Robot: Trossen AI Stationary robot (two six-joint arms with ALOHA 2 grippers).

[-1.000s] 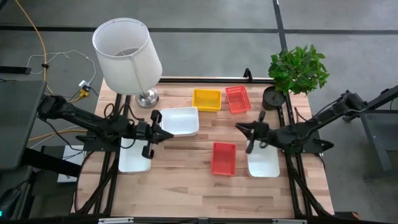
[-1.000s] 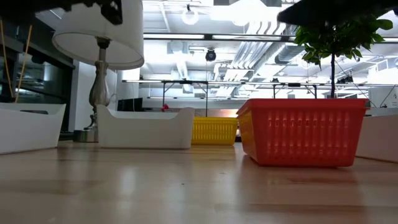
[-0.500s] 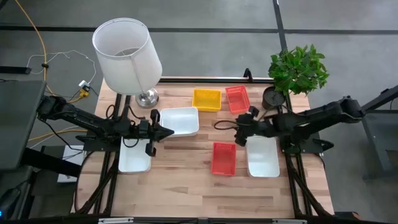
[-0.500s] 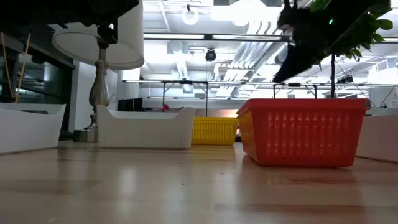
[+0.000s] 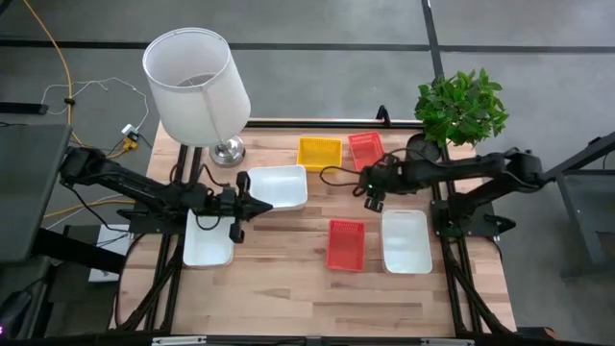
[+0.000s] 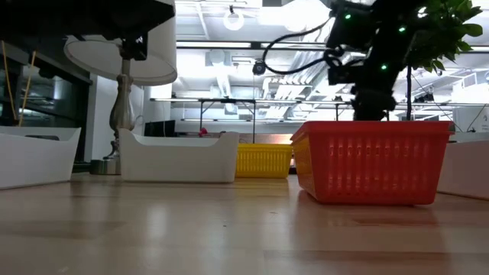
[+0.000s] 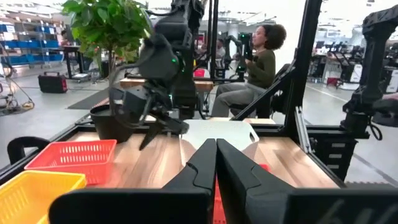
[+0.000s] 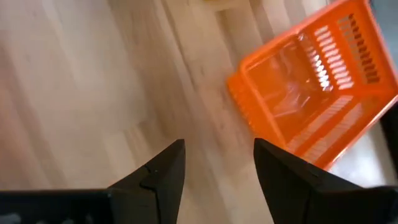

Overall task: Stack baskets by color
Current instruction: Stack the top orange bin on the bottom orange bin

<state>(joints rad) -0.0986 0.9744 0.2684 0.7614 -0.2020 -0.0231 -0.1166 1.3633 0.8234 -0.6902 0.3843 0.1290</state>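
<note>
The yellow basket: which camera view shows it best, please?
The high view: the yellow basket shows whole from above, beside a red basket. The low view shows one side wall far back; the left wrist view one corner; the right wrist view nothing.

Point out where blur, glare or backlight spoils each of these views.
Right wrist view: the red basket and table are motion-smeared, with glare on the basket's floor. Low view: bright ceiling lights backlight the scene, leaving the right gripper a dark silhouette. Left wrist view: the left gripper looms soft, its fingers pressed together. High view: evenly lit, sharp.
</note>
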